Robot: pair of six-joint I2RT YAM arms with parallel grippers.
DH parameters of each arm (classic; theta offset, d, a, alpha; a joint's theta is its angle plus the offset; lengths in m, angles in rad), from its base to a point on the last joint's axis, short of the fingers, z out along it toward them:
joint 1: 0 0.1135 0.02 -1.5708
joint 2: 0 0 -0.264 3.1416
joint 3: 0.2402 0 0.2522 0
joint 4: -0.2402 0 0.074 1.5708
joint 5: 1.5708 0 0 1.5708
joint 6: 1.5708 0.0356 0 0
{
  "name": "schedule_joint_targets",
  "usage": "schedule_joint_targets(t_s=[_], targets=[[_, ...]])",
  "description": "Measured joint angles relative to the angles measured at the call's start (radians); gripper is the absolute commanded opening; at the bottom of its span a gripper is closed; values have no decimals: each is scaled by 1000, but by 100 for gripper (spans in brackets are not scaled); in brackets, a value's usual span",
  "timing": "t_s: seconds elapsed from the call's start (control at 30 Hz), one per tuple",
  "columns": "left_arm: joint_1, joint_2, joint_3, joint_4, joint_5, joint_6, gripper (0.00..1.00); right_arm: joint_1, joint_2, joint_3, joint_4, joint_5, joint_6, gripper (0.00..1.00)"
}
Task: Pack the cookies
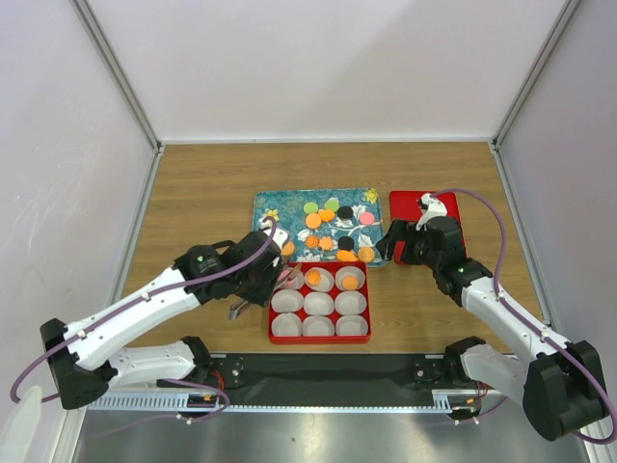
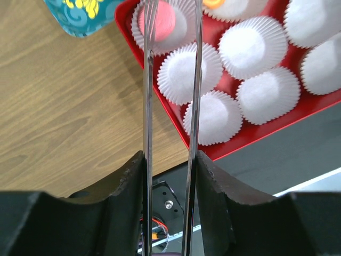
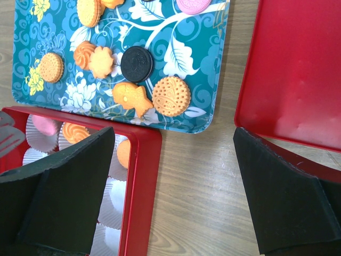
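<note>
At the bottom of the top view the left gripper (image 1: 273,277) is seen over the upper left corner of the red box (image 1: 318,340), and the cup in that corner is largely hidden by it. In the left wrist view its fingers (image 2: 130,181) are pressed against the outer sides of a pair of metal tongs (image 2: 147,90), whose two blades are held apart. The blade tips are cut off by the top edge of the frame, so it cannot be told whether anything is gripped there. The box is lined with nine white paper cups (image 1: 318,303) in three rows. A pink cookie (image 2: 162,20) is seen in the upper left cup, crossed by the left blade. One orange cookie is seen in each of the other two cups of the upper row, and only white paper is shown in the lower six. Beyond the box, at the centre of the frame, the teal tray (image 1: 275,207) is spread with the loose cookies (image 1: 326,215), mostly orange, with a few green, pink and black. To its right the right gripper (image 3: 171,136) is held spread wide with nothing between its fingers, above the bare table (image 1: 193,193) between the tray and the red lid (image 1: 448,207). The lower left part of the lid is covered by the gripper in the top view.
</note>
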Motion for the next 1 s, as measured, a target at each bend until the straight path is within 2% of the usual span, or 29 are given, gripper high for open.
schedule_joint_targets(t_s=[0.33, 0.43, 0.57, 0.77, 1.0], targets=[[1, 26, 158, -44, -32, 10, 47, 0, 9, 0, 5, 0, 0, 100], [26, 111, 226, -18, -47, 29, 47, 0, 17, 0, 6, 0, 0, 100], [106, 291, 303, 52, -51, 76, 51, 0, 17, 0, 7, 0, 0, 100], [169, 544, 428, 119, -53, 130, 54, 2, 17, 0, 6, 0, 0, 100], [211, 653, 489, 153, -48, 160, 56, 2, 17, 0, 6, 0, 0, 100]])
